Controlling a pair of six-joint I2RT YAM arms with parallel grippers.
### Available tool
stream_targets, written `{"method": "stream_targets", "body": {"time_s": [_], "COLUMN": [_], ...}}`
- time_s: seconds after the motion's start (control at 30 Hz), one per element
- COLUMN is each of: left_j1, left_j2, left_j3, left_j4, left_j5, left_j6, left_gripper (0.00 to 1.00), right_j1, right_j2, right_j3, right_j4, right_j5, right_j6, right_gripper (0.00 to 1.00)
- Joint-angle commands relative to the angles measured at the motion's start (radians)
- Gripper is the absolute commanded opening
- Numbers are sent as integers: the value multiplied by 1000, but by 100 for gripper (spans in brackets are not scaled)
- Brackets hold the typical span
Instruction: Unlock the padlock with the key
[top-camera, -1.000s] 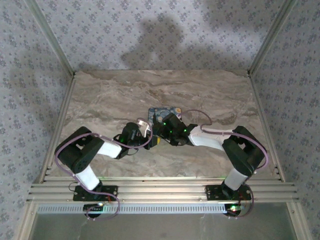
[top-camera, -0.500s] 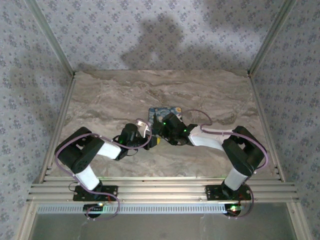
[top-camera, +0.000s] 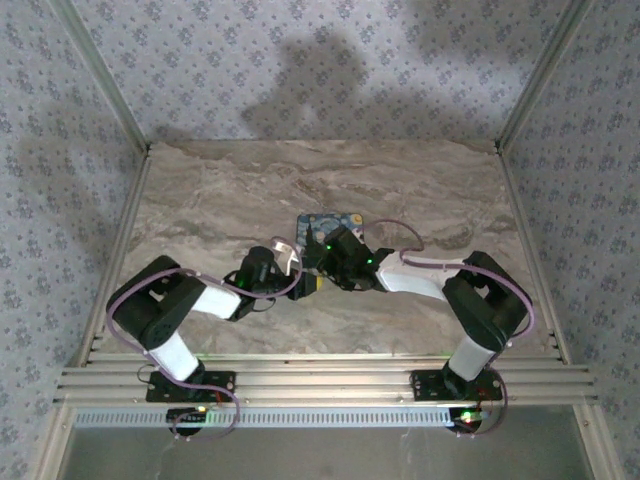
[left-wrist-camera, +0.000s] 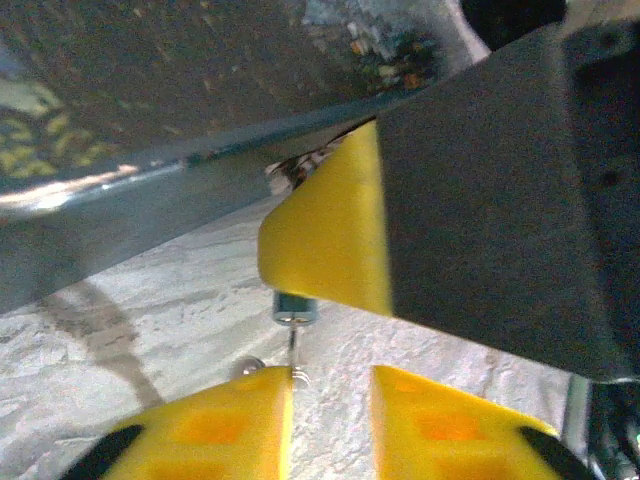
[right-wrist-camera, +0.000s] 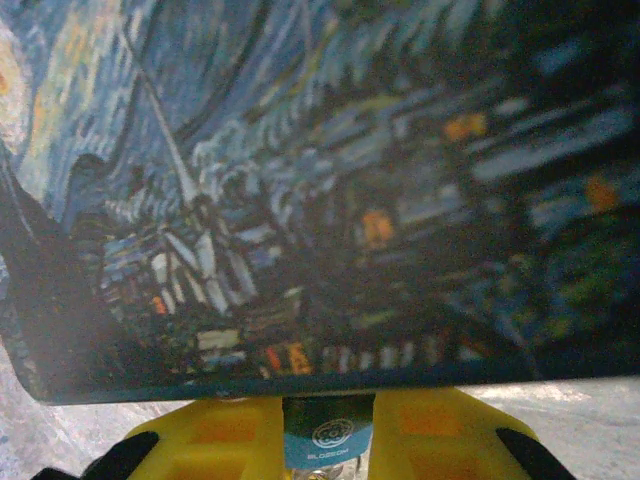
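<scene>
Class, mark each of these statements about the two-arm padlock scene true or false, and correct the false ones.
1. The right gripper holds the padlock between its fingers. True.
2. The painted box sits in the far left corner of the table. False: it lies near the middle, where both arms meet.
3. The left gripper has its fingers pressed together. False: a gap shows between them.
4. The box bears a starry-night painting. True.
</scene>
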Motion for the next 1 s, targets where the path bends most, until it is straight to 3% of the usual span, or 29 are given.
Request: {"method": "stream_targets", "body": {"time_s": [0.0,0.43,0.97], "left_j1": [31,52,39], "left_j2": [-48,109,144], "left_j3": [-17,-11,-6], "left_j4": [38,266,250], "left_j5": [38,145,130], "left_j6": [-10,-102,-77], "left_gripper": [36,37,28], "right_j1": [3,-2,-10], "right_j2": [18,12,5], "right_j3": [22,33,35], "right_j4": [-23,-10,-4], "right_j5": [21,-17,-33], "right_j6": [3,48,55], "right_gripper": [0,0,0]}}
